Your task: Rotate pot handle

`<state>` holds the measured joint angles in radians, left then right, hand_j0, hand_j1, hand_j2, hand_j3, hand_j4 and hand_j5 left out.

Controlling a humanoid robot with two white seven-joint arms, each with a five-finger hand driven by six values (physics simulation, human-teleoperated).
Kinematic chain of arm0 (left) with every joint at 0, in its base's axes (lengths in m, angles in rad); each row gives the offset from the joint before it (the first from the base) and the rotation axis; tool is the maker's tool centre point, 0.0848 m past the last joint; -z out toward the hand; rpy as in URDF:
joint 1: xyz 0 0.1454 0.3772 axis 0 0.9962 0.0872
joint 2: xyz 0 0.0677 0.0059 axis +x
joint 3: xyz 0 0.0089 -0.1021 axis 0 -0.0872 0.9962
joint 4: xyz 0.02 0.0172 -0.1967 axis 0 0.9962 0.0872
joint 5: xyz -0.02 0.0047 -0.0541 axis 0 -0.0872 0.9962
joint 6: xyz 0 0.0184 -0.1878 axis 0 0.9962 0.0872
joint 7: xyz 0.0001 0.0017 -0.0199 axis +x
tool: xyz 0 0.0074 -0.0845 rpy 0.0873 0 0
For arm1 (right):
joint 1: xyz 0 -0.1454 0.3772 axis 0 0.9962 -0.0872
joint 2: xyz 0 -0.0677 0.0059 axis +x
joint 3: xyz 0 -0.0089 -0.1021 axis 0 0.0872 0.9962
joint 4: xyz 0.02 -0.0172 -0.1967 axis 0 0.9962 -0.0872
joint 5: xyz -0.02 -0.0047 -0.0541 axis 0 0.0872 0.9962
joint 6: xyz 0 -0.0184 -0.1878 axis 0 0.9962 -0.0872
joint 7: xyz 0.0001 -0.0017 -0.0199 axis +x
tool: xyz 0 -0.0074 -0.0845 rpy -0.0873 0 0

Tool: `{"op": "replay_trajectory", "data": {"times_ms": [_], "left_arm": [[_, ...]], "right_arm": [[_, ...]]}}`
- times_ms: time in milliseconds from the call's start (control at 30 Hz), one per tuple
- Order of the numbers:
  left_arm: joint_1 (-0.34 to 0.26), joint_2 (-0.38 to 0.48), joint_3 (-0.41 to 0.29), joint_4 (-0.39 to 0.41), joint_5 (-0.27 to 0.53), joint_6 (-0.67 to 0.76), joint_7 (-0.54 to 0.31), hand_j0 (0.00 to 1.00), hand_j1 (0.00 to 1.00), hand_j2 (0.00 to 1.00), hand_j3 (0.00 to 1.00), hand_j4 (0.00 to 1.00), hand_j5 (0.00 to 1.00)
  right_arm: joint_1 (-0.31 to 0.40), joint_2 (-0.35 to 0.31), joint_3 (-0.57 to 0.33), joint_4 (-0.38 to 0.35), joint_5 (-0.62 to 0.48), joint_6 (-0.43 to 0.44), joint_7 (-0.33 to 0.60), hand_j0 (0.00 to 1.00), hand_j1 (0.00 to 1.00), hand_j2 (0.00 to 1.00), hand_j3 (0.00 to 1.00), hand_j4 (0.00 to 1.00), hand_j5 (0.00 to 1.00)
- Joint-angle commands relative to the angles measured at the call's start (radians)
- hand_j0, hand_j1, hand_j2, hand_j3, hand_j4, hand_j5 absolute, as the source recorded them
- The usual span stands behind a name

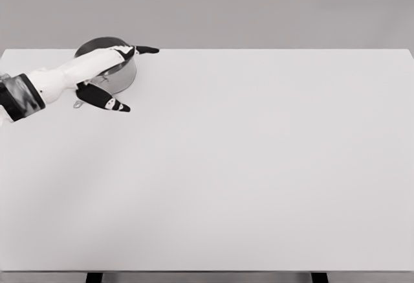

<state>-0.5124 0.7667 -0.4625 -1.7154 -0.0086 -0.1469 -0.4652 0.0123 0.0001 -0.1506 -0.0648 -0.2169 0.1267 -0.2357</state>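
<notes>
- Left hand is in the upper left of the frame, its arm coming in from the left edge and lying across the pot.
- Fingers spread wide here: one dark-tipped finger points right past the pot's far rim, another angles down and right in front of the pot's wall. Nothing is pinched between them that I can see.
- The pot, a shallow metal pan, sits in the upper left near the table's far edge, directly under and behind the palm, so the hand straddles it rather than grips it.
- A small grey tab pokes out at the pot's lower left, just below the forearm. That looks like the handle, but most of it is hidden, so its long axis is hard to call; it seems to run toward the lower left.
- The key relation: the handle lies on the wrist side of the hand, not the fingertip side.
- Right hand is nowhere in shot.
- The white table fills the frame.
</notes>
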Motion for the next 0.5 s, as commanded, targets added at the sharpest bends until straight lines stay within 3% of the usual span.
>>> {"op": "replay_trajectory", "data": {"times_ms": [0,167,300,367,433,467], "left_arm": [[0.0,-0.006,-0.004,0.003,-0.002,0.001,-0.001,1.0,1.0,1.0,1.0,1.0,1.0],[-0.009,-0.007,-0.002,0.017,-0.045,0.092,-0.016,1.0,1.0,1.0,1.0,1.0,1.0],[-0.078,-0.007,-0.002,0.04,-0.068,0.207,-0.133,1.0,1.0,1.0,1.0,1.0,1.0],[-0.123,-0.001,-0.008,0.046,-0.122,0.279,-0.146,1.0,1.0,1.0,1.0,1.0,1.0],[-0.253,0.01,-0.137,0.065,-0.125,0.383,-0.146,1.0,1.0,1.0,1.0,1.0,1.0],[-0.36,0.022,-0.307,0.06,-0.119,0.553,-0.146,1.0,1.0,1.0,1.0,1.0,1.0]], "right_arm": [[0.0,0.0,0.0,0.0,0.001,0.001,0.001,1.0,1.0,1.0,1.0,1.0,1.0],[0.0,0.0,0.0,0.002,0.001,0.008,0.001,1.0,1.0,1.0,1.0,1.0,1.0],[0.0,0.0,0.0,0.002,-0.001,0.008,0.001,1.0,1.0,1.0,1.0,1.0,1.0],[0.0,0.0,0.0,0.002,-0.001,0.008,-0.001,1.0,1.0,1.0,1.0,1.0,1.0],[0.002,0.0,0.0,0.002,-0.001,0.008,-0.001,1.0,1.0,1.0,1.0,1.0,1.0],[0.002,0.0,0.0,0.002,0.001,0.008,-0.001,1.0,1.0,1.0,1.0,1.0,1.0]]}}
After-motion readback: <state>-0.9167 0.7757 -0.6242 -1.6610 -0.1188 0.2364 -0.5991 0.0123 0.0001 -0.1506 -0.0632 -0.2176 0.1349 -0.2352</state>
